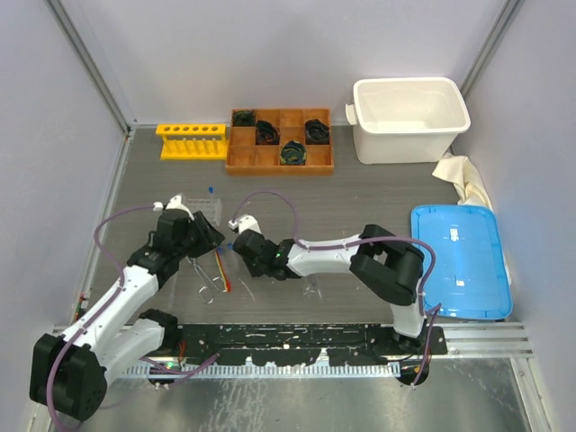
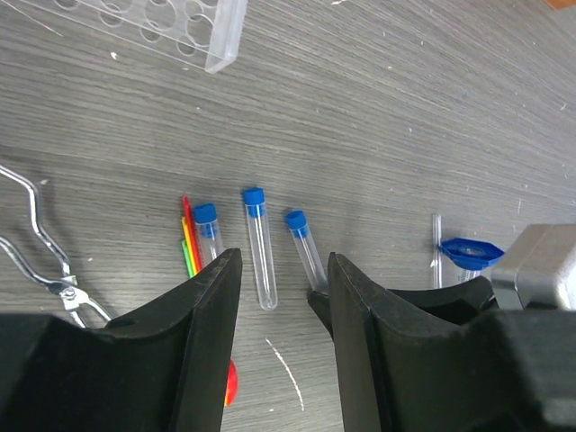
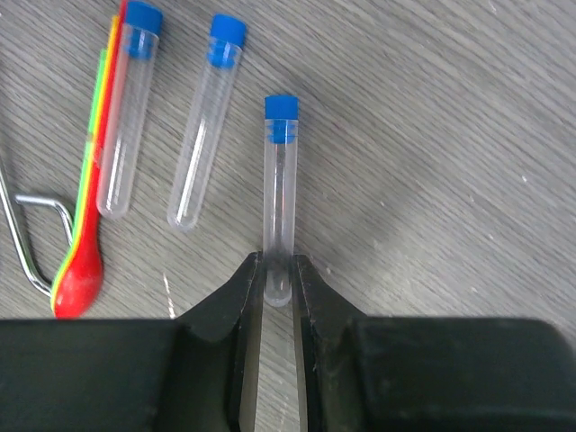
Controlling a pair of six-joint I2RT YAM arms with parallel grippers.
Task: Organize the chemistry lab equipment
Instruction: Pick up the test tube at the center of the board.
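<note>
The right claw [image 3: 276, 267] was seen closed on the rounded end of a blue-capped test tube [image 3: 279, 180]. Its fingers [image 3: 232, 304] were pressed to both sides of the tube, which lay flat on the grey surface [image 3: 450, 180] with its cap pointed away from the claw. To the left of that claw in the wrist view, a second test tube [image 3: 205, 126] was laid near the first but apart from it. A third test tube [image 3: 126, 117] lay further left, touching a bundle of red, yellow and green spoon-ended sticks [image 3: 79, 261]. Past those, at the left edge of the view, part of the metal tongs [image 3: 36, 234] was shown. The left claw [image 2: 283, 270] was held above the same three tubes with its fingers apart and nothing between them, and the second test tube was framed in the gap below it. A clear plastic rack [image 2: 153, 22] was seen ahead and to the left of that claw. In the overhead view, the yellow six-hole tube rack [image 1: 192, 141] was set well ahead of the left claw at the far side of the surface. A wooden compartment tray [image 1: 247, 160] stood just beside the rack, well ahead of the right claw.
</note>
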